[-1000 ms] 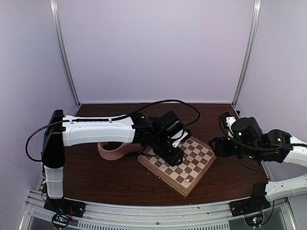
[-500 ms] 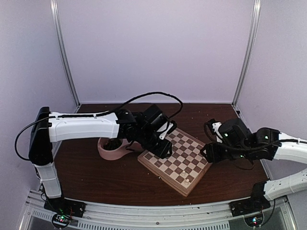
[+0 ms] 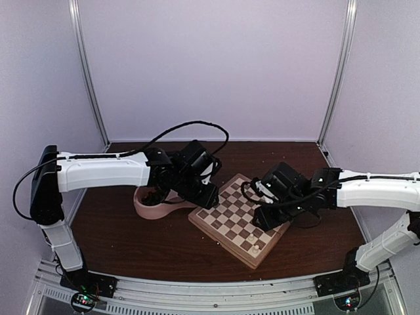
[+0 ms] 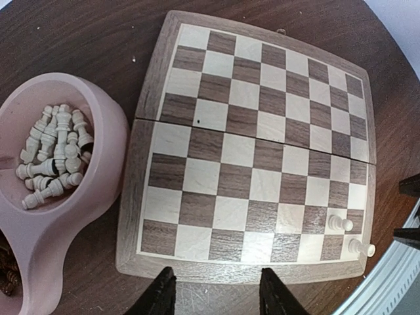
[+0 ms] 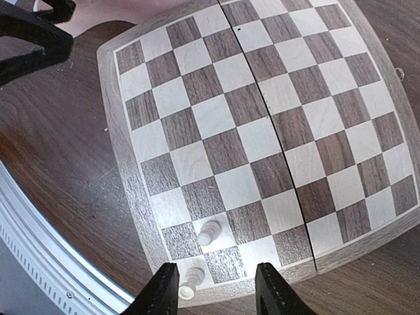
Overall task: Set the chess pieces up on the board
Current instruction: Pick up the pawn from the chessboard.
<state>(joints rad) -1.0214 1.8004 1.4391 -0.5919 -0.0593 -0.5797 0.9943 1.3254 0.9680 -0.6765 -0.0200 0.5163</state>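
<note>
The wooden checkered board (image 3: 241, 220) lies tilted on the dark table; it also shows in the left wrist view (image 4: 256, 151) and the right wrist view (image 5: 262, 131). Two cream-white pieces stand on its near corner squares (image 5: 209, 232) (image 5: 191, 281), also visible in the left wrist view (image 4: 340, 224) (image 4: 361, 247). Several more white pieces (image 4: 52, 154) lie in the pink dish (image 4: 115, 164). My left gripper (image 4: 213, 295) is open and empty above the board's edge beside the dish. My right gripper (image 5: 215, 289) is open and empty over the corner with the two pieces.
The pink double-bowl dish (image 3: 152, 207) sits left of the board; dark brown pieces (image 4: 5, 279) show at the edge of its second bowl. A metal rail (image 3: 216, 295) runs along the table's near edge.
My left gripper has drawn back left off the board toward the dish. My right arm has swung in from the right and now hovers over the board.
</note>
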